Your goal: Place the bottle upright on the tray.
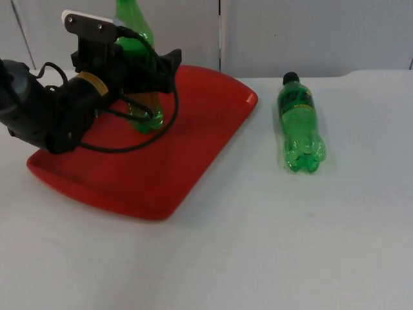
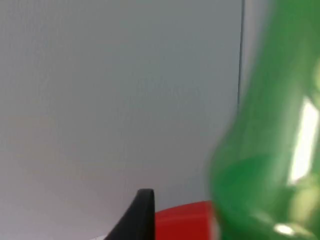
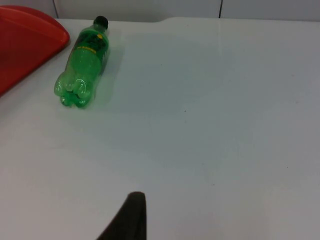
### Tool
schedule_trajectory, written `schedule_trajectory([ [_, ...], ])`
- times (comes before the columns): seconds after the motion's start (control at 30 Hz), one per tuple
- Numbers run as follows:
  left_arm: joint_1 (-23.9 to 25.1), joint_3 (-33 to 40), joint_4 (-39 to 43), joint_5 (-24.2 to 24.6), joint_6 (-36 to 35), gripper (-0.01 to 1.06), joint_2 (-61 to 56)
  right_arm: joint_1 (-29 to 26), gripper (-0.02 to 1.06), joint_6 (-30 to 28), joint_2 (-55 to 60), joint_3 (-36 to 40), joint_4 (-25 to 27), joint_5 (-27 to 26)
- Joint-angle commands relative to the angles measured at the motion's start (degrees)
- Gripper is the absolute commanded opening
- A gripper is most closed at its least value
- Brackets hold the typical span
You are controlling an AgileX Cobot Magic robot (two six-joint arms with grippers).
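At the upper left of the top view the left gripper (image 1: 151, 81) reaches across the standing green bottle (image 1: 139, 64) on the red tray (image 1: 193, 142); its fingers are opening and have let go of the bottle. A second bottle (image 1: 300, 126) lies on its side on the white table (image 1: 258, 245) at centre right, apart from the tray, long axis running up-down in the frame, black cap toward the partition wall. It looks light, smooth, slippery and somewhat squeezable, best taken around the labelled mid-body; the right gripper (image 3: 127, 220) waits over bare table.
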Motion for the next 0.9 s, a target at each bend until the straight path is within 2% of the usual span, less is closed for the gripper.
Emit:
schedule_trajectory([
  [0.0, 0.1, 0.2, -0.2, 0.2, -0.4, 1.05, -0.1, -0.3, 1.05, -0.2, -0.2, 0.3, -0.1, 0.0],
  [0.27, 0.1, 0.8, 0.4, 5.0, -0.4, 1.05, -0.4, -0.3, 1.05, -0.2, -0.2, 0.3, -0.1, 0.0],
  [0.33, 0.1, 1.8, -0.4, 3.4, -0.4, 1.05, -0.5, -0.3, 1.05, -0.2, -0.2, 0.3, -0.1, 0.0],
  [0.47, 0.1, 8.0, -7.0, -3.4, 0.6, 1.05, -2.6, -0.3, 1.05, -0.2, -0.2, 0.3, -0.1, 0.0],
  [0.53, 0.1, 9.4, -6.8, -3.8, 0.9, 1.05, -3.3, -0.3, 1.05, -0.2, -0.2, 0.3, -0.1, 0.0],
  [0.73, 0.1, 14.1, 0.7, -5.0, 0.7, 1.05, -6.1, -0.3, 1.05, -0.2, -0.2, 0.3, -0.1, 0.0],
  [0.87, 0.0, 16.7, 0.4, -5.1, 0.7, 1.05, -7.4, -0.3, 1.05, -0.2, -0.2, 0.3, -0.1, 0.0],
])
